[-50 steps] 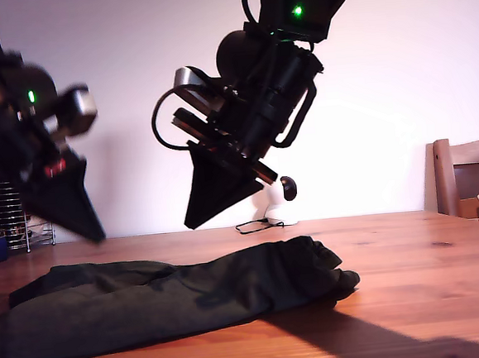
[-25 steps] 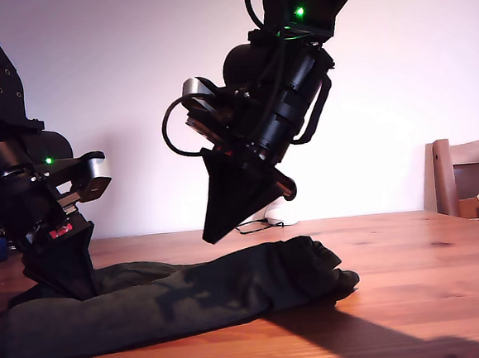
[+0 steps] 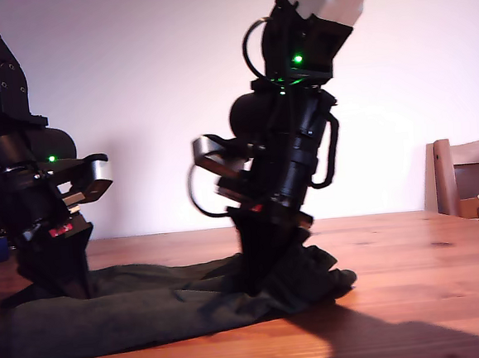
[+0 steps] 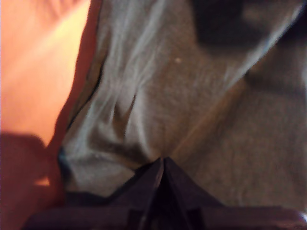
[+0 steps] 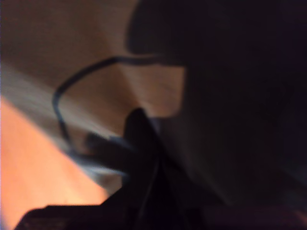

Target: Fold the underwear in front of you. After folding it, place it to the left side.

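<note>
pale wall behind, warm wooden desk (image 3: 431, 296) below. underwear (image 3: 150, 306) spread long and low across the desk, from the exterior view's left edge to a bunched, rumpled end just past the middle; not yet a neat folded packet, and not yet set aside. judged early in the task: at most a rough lengthwise fold in place, with the folding proper and the move to the side left to do.

in the first wrist view, underwear (image 4: 192, 96) filling most of the picture, grey and creased, bare desk (image 4: 33, 72) beside its edge. my first claw (image 4: 163, 160) tip down on the cloth, jaws together, creases running in to the tip, so likely pinching a pucker of it.

my second claw (image 5: 139, 120) blurred and dark against the desk; jaws apart or together, cannot tell.

from outside, one arm (image 3: 43, 211) planted on the cloth toward the exterior view's left, another arm (image 3: 288, 167) down at the bunched end. which is first, unclear.
</note>
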Robot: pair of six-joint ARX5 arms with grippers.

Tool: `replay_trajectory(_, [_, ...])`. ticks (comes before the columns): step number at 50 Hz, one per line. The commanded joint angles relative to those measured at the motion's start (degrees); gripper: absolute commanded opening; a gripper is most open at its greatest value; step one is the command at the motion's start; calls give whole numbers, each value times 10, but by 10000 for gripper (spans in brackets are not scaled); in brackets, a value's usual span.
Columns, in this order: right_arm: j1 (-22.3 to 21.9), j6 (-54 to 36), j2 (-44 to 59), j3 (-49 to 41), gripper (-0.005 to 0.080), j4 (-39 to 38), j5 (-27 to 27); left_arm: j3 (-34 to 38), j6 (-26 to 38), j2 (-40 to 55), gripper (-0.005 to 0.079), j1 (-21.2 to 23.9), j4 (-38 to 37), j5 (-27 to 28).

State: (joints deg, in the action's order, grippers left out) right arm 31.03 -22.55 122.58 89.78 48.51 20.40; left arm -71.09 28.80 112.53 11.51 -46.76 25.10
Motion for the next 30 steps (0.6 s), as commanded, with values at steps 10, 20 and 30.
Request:
replay_trajectory(10, [-35, -14, -2, -9, -11, -45, -16, 27, -82, 27, -21, 23, -42, -10])
replay_trajectory(20, [-24, -15, -1, -9, -11, -69, -15, 28, -128, 27, -21, 65, -48, 18])
replay_trajectory(30, [-15, -15, 9, -9, -11, -113, -15, 28, -188, 27, -21, 95, -44, 45])
